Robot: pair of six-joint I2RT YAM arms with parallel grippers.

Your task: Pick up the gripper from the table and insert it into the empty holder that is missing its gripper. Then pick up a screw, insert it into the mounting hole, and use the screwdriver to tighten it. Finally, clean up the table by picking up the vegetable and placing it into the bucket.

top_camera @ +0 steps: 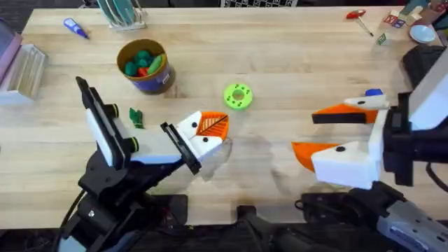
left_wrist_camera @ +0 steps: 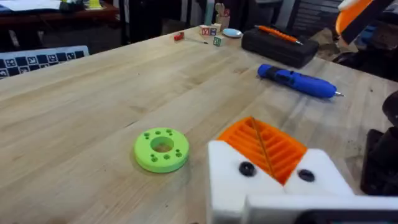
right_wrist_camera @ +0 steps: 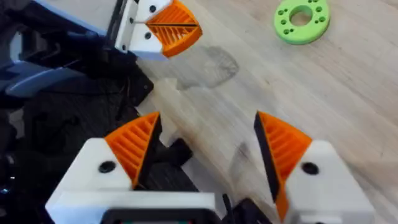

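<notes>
My left gripper (top_camera: 213, 126) is shut, its two orange ribbed pads (left_wrist_camera: 264, 146) pressed flat together in the white holders (left_wrist_camera: 224, 180), each with a dark screw head. I cannot tell which pad is the task's gripper. It hovers near the table's front middle and also shows in the right wrist view (right_wrist_camera: 174, 28). My right gripper (top_camera: 304, 133) stands open and empty (right_wrist_camera: 208, 124) to its right. The blue screwdriver (left_wrist_camera: 297, 81) lies behind the right gripper, partly hidden (top_camera: 373, 92). The dark green vegetable (top_camera: 136, 117) lies left of the left gripper. The bucket (top_camera: 155, 82) holds toy vegetables. A loose screw is out of view.
A lime-green disc with holes (top_camera: 238, 96) lies beyond the left gripper. A red-handled tool (top_camera: 357, 15) and small blocks sit at the far right, with a black case (left_wrist_camera: 280, 46) near them. A small blue tool (top_camera: 75, 28) and a rack (top_camera: 122, 14) are at the far left.
</notes>
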